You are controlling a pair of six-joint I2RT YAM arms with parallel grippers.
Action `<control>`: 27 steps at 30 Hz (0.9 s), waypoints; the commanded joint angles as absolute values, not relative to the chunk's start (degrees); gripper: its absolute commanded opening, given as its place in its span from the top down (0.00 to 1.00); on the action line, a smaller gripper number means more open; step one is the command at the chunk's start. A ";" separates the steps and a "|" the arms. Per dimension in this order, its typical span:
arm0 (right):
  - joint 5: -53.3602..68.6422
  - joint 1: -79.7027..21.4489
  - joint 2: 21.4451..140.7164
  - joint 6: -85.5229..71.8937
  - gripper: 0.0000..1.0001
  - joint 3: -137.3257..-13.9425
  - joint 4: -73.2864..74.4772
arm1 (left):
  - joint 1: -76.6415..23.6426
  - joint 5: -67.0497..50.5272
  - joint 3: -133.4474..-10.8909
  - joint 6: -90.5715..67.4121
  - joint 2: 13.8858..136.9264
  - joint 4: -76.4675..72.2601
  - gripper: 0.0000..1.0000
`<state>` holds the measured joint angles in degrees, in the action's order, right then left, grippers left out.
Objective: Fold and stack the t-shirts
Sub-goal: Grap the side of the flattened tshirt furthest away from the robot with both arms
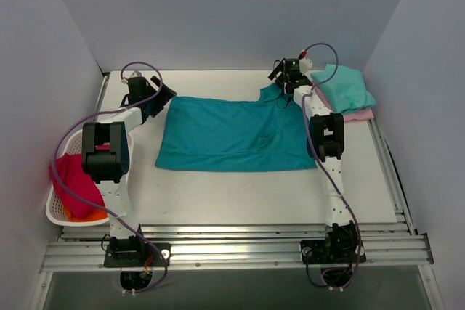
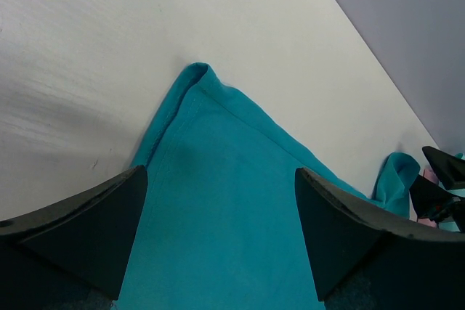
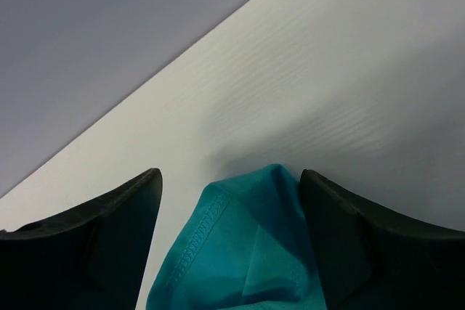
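Observation:
A large teal-blue t-shirt (image 1: 232, 136) lies spread flat mid-table. My left gripper (image 1: 163, 96) hovers at its far left corner, open; in the left wrist view the fingers (image 2: 87, 230) straddle the cloth (image 2: 218, 201) below the corner tip (image 2: 200, 78), and the gripper (image 2: 220, 176) grips nothing. My right gripper (image 1: 285, 85) is at the far right sleeve, jaws apart. A fold of teal cloth (image 3: 247, 245) sits between its fingers (image 3: 363, 245), touching the right one, gripper (image 3: 229, 176) open. A folded mint-green t-shirt (image 1: 345, 86) rests on a pale pink one (image 1: 360, 115) at far right.
A white lattice basket (image 1: 58, 212) stands at the near left, holding red-pink cloth (image 1: 76, 183) and some orange cloth. Grey walls close in the left, right and far sides. Rails run along the table's near edge (image 1: 232, 241).

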<state>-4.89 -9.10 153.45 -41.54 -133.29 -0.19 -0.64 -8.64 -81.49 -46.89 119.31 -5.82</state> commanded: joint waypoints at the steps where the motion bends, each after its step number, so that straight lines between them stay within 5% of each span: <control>1: -3.96 -9.75 154.60 -41.92 0.29 -135.09 0.53 | -0.26 -9.93 -83.59 -46.67 119.79 -8.79 0.09; 5: -2.82 -9.67 155.21 -42.54 0.54 -134.82 -1.40 | 1.48 -10.02 -83.15 -46.76 119.53 -8.96 0.09; 6: -2.73 -9.67 155.13 -42.71 0.63 -134.74 -1.41 | 1.58 -10.11 -82.88 -46.76 119.53 -9.14 0.09; 7: -2.81 -9.67 155.30 -42.80 0.82 -134.65 -1.32 | 1.76 -10.11 -82.71 -46.76 119.53 -9.23 0.09; 10: -2.81 -9.49 155.39 -42.80 1.00 -134.38 -1.23 | 1.93 -10.11 -82.44 -46.85 119.71 -9.49 0.09; 27: -3.16 -8.79 151.09 -42.45 1.00 -127.01 -3.86 | 1.85 -7.74 -97.81 -44.03 130.68 4.74 0.10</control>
